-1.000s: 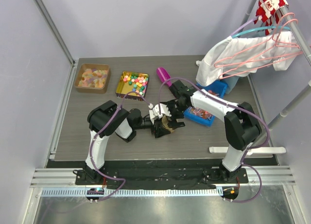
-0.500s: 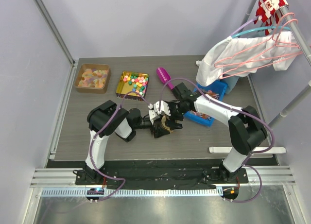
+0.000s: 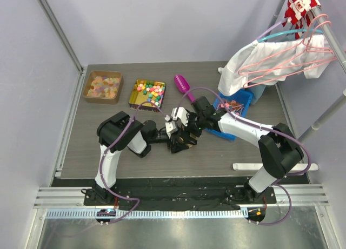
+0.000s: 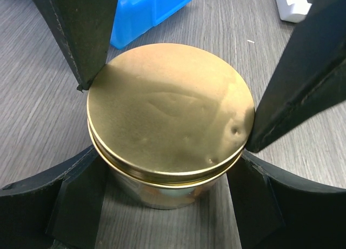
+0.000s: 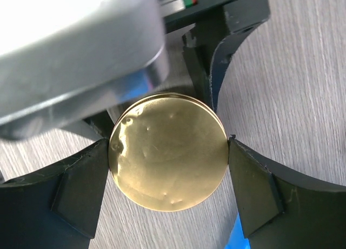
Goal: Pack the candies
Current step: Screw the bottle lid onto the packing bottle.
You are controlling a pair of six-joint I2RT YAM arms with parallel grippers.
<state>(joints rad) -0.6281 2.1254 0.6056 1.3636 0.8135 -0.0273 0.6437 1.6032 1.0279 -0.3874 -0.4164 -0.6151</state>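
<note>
A round gold tin with its lid on stands mid-table. My left gripper is shut on the tin's body from the sides. From above, my right gripper is shut on the lid, both pads against its rim; its fingers show in the left wrist view. In the top view both grippers meet over the tin. The candies lie far left: pale and orange ones in a brown tray, and colourful ones in a gold tray.
A blue bin with wrapped items sits just right of the tin, under my right forearm. A magenta scoop lies behind it. White clothes on hangers overhang the back right. A white strip lies at the near right.
My right arm has moved only slightly above the tin, and its jaws have come in onto the lid. The left arm and tin have stayed put.
</note>
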